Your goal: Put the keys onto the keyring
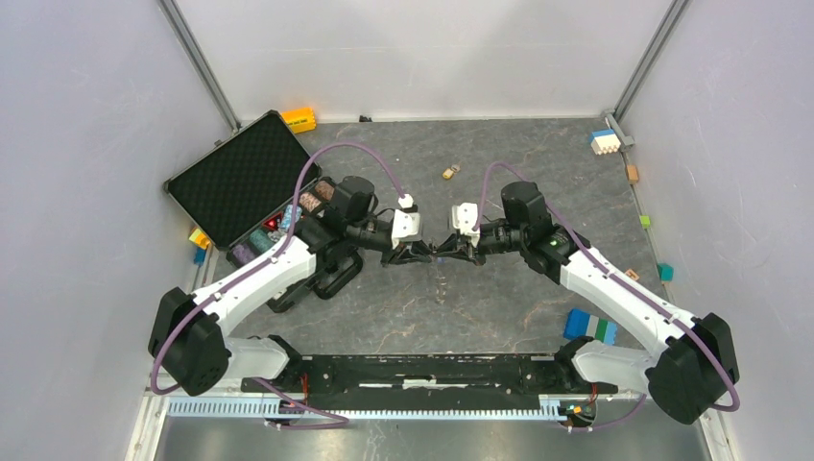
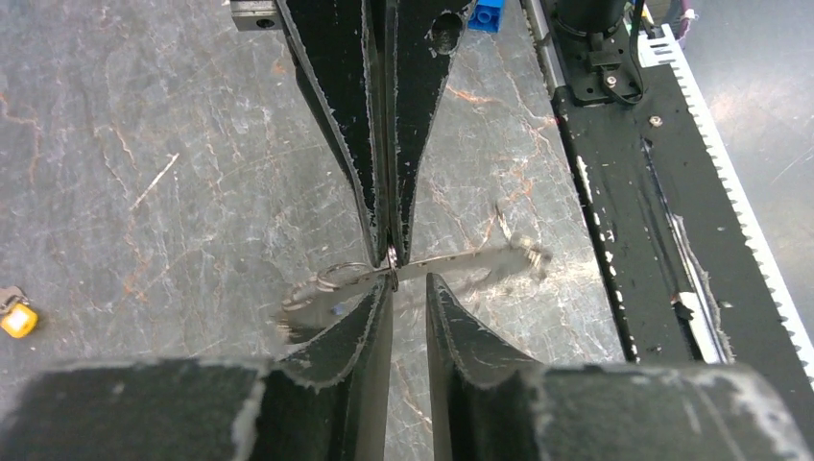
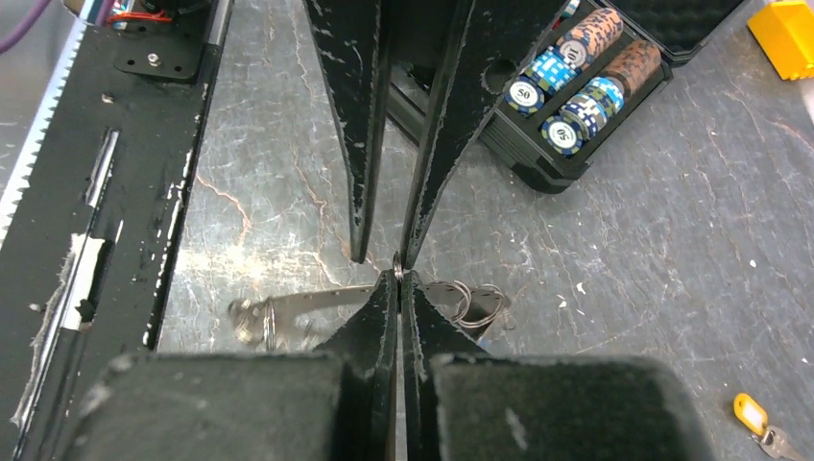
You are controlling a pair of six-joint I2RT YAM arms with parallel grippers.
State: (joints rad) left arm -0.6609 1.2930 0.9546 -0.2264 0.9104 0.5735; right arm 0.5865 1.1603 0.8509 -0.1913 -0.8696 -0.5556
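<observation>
My two grippers meet tip to tip above the middle of the table. My right gripper (image 3: 398, 279) (image 1: 458, 248) is shut on a small silvery ring of the keyring (image 3: 397, 270). More rings (image 3: 475, 303) and a metal strand (image 3: 307, 305) of the keyring hang blurred on both sides. My left gripper (image 2: 408, 283) (image 1: 425, 253) is nearly shut, one fingertip (image 2: 384, 288) against that ring (image 2: 393, 255). The yellow-headed key (image 3: 749, 411) lies alone on the table, also in the left wrist view (image 2: 15, 319) and the top view (image 1: 450, 172). I cannot make out the blue key.
An open black case (image 1: 240, 178) holding poker chips (image 3: 566, 86) stands at the left. Toy blocks lie at the back left (image 1: 299, 119), back right (image 1: 604, 141) and near right (image 1: 589, 327). A black rail (image 1: 422, 370) runs along the near edge.
</observation>
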